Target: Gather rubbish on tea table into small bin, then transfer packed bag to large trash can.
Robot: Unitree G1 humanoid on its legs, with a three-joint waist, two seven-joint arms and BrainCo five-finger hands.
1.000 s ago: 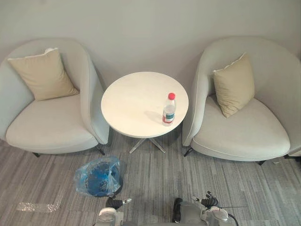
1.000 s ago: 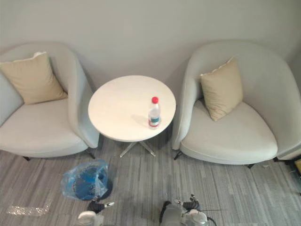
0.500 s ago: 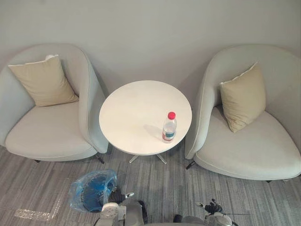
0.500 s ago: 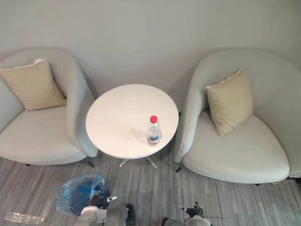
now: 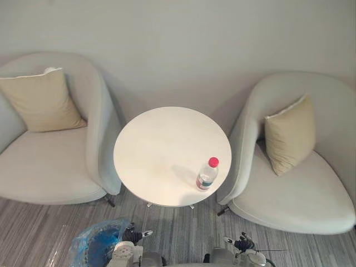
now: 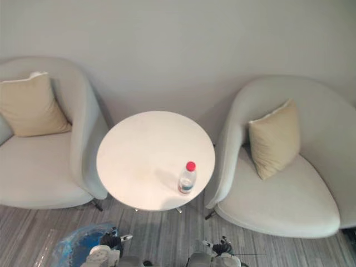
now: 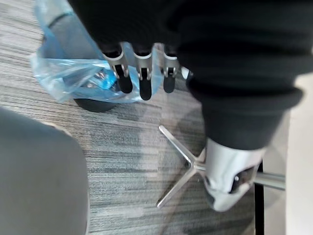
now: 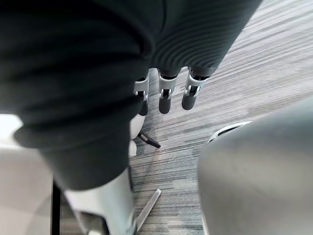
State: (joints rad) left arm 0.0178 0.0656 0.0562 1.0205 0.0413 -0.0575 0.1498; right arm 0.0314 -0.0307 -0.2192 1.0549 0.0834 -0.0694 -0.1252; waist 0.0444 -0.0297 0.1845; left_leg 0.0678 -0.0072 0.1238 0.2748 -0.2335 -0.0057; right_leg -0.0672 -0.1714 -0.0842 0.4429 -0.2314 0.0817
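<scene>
Shifted as a whole since a second before, by the camera's own advance and not by the things: tea table lower and larger in the head views, small bin down at the bottom edge.

Found the left hand low over the grey carpet, fingers hanging straight and slack, released, grasping nothing. Found the small bin, lined with a blue bag, standing on the carpet just beside those fingertips; could not tell whether touching.

Found the right hand equally slack, fingers straight, empty, above bare carpet.

Spotted the bottle, red-capped, upright on the tea table, ahead of the right hand and well apart from it, close to the round top's near edge. Noted broad open white top beyond the bottle, toward the left hand's side.

Noted a strip of open carpet between both hands and the table's metal foot.

Flanked closely ahead of the left hand by one pale armchair and ahead of the right hand by another, each side wall just beside the table's rim. Propped against each chair back, a tan cushion.
</scene>
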